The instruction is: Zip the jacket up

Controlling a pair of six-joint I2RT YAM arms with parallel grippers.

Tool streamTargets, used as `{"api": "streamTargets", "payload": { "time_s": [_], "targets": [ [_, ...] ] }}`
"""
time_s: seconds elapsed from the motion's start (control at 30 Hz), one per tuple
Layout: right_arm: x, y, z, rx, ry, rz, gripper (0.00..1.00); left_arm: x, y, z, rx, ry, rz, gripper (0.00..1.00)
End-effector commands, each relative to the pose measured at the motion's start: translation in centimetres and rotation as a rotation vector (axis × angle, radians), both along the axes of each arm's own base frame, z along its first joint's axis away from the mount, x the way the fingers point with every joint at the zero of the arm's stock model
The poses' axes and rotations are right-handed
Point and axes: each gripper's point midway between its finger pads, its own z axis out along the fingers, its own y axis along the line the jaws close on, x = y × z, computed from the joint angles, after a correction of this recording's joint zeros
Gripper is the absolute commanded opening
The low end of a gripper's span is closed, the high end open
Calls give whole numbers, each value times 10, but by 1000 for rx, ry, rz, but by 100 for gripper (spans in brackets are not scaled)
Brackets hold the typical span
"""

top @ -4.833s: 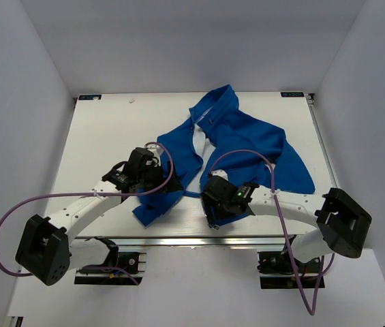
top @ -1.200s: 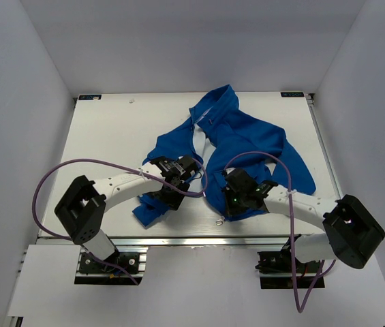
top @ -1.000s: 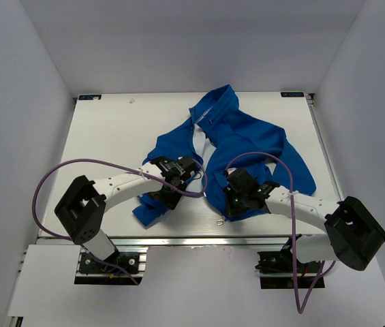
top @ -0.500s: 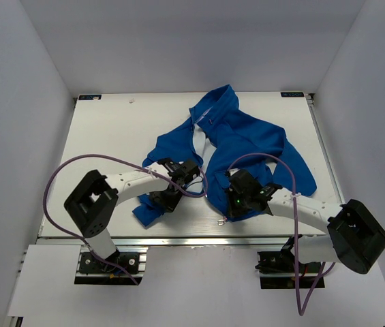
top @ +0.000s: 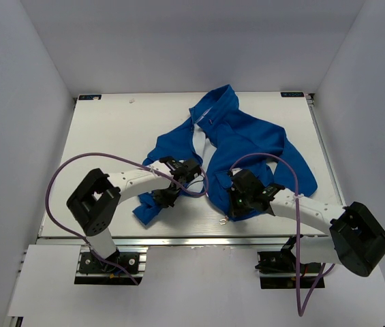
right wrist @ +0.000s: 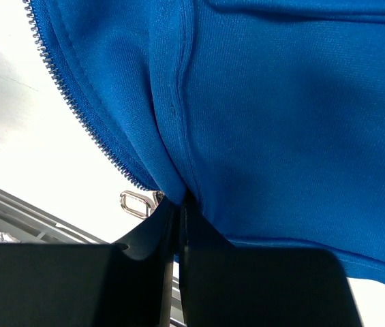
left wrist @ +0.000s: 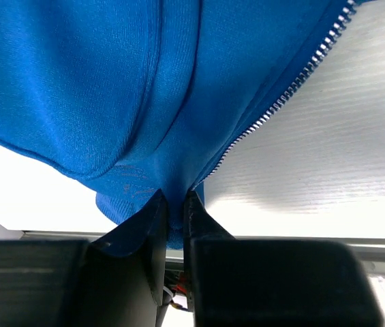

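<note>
A white table (top: 103, 136) fills the middle of the top view, boxed in by pale grey walls (top: 35, 61) on three sides. The blue jacket (top: 247, 136) lies rumpled at centre frame, front open, white lining showing. At its lower edge the left gripper (top: 177, 180) and right gripper (top: 236, 199) cover the hem, so their hold is unreadable from above. In the wrist views, each pair of fingers (left wrist: 144, 238) pinches a fold of jacket fabric beside the zipper teeth (left wrist: 294, 85). A metal ring (right wrist: 135, 202) peeks out, half hidden, at lower left of the right wrist view.
</note>
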Motion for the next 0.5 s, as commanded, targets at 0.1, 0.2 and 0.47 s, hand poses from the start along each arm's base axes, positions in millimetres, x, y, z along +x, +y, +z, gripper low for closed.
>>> {"api": "streamTargets", "payload": {
  "time_s": [0.1, 0.2, 0.47],
  "targets": [
    [7, -4, 4, -11, -36, -3, 0, 14, -15, 27, -67, -60, 0, 20],
    [8, -4, 6, -8, -39, -6, 0, 16, -25, 36, -136, -74, -14, 22],
    [7, -3, 6, -5, -36, -7, 0, 21, -53, 52, -290, -102, -9, 19]
  ]
}}
